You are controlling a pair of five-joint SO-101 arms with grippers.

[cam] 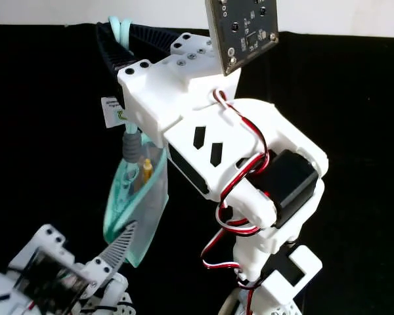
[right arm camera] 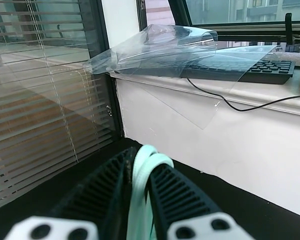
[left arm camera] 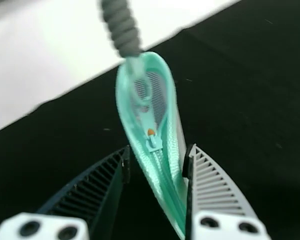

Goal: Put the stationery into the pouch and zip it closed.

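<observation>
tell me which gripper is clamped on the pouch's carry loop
The right gripper, shut on the mint loop; the left gripper is at the opposite end of the pouch.

The pouch (left arm camera: 145,100) is translucent, glossy soft plastic; the left claw (left arm camera: 157,152), ribbed matt plastic; the desk (cam: 354,98), matt black.

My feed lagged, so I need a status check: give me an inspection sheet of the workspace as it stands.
Surface: black table.
Job's things: teal pouch held upright, part zipped, slider partway along; grey ribbed sleeve on its carry loop's cord; yellow item inside.
Clutter: nothing seen.
Grippers: right gripper shut on the pouch's strap; left gripper astride the pouch's zipped end.
Cables: red, white and black wires along an arm; black cable on the sill.
Surroundings: keyboard, plastic sheet, blinds.
</observation>
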